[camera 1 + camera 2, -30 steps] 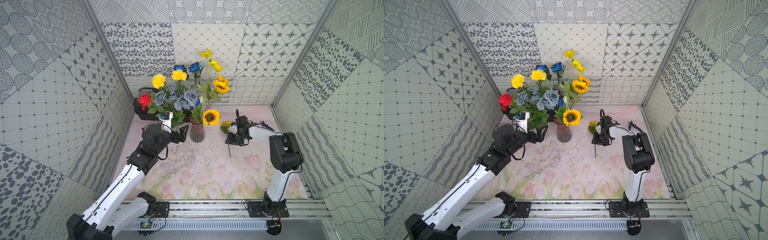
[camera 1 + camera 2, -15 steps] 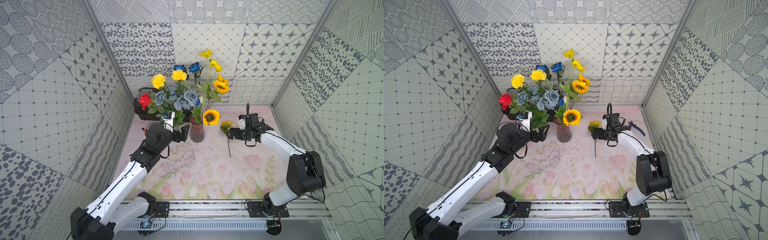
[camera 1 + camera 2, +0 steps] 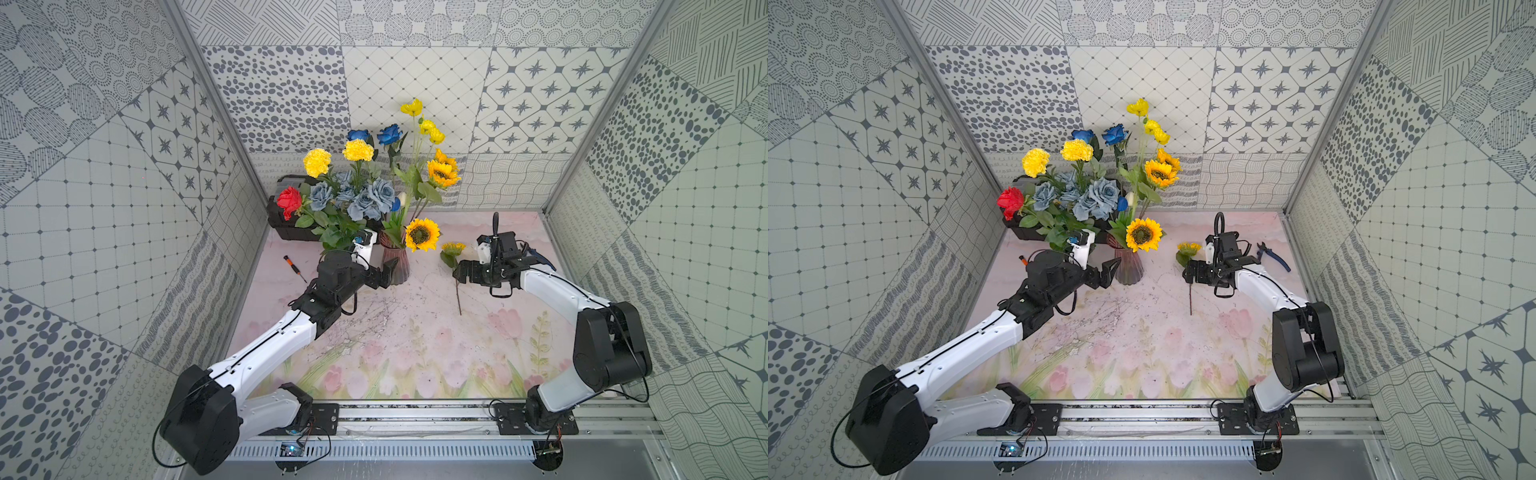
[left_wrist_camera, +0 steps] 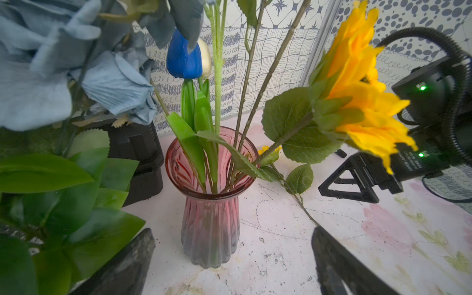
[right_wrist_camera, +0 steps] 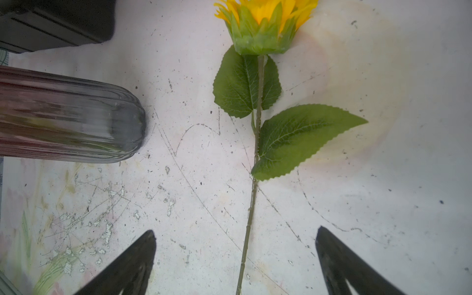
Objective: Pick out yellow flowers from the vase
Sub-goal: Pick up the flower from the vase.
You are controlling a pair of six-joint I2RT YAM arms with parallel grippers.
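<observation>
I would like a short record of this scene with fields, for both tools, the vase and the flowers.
left tool: open, empty, pointing at the vase
right tool: open, empty, over the stem of the lying sunflower
lying sunflower: flat on the table, outside the vase
vase: pink glass, upright
left in vase: a large sunflower, among other stems

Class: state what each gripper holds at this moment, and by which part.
Nothing is held. The right gripper hangs open over the stem of the sunflower lying on the table; the left gripper stands open, facing the vase.
</observation>
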